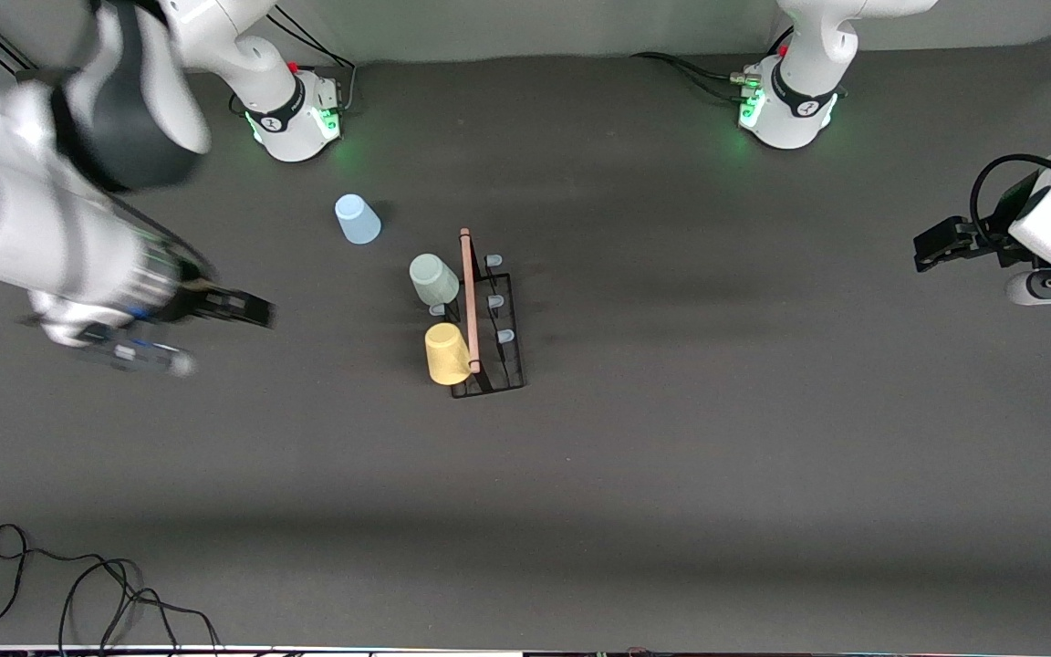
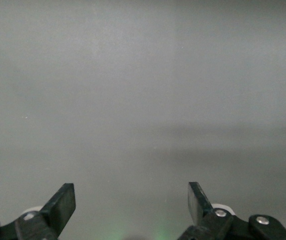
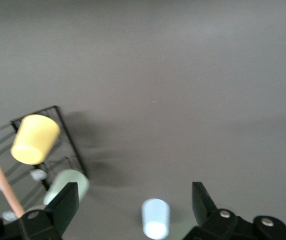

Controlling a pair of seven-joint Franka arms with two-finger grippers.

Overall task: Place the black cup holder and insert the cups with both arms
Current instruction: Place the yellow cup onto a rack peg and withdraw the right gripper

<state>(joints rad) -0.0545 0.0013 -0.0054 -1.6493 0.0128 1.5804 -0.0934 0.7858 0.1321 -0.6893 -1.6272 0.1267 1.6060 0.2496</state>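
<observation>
The table is carrying the whole job, and I am judging the task to be about two thirds along: the black cup holder is already standing near the middle of the surface, well clear of every edge, its long side running from the robots' edge toward the camera's edge, with its wooden rod handle on top. Two cups are sitting on prongs on the side facing my right arm's end of the table: the mint cup toward the robots' edge, the yellow cup toward the camera's edge. The three prongs on the side facing my left arm's end are showing bare pale blue tips. The light blue cup is standing apart on the surface, mouth down as far as I can tell, between the holder and my right arm's base, touching nothing. My right gripper is hanging over the surface toward my right arm's end, jaws spread wide and gripping nothing; its wrist view is showing the blue cup just ahead. My left gripper is waiting over the edge at my left arm's end, jaws likewise spread and empty. Next move, as I judge it: taking the blue cup by its wall, lifting, and fitting it over a free prong.
</observation>
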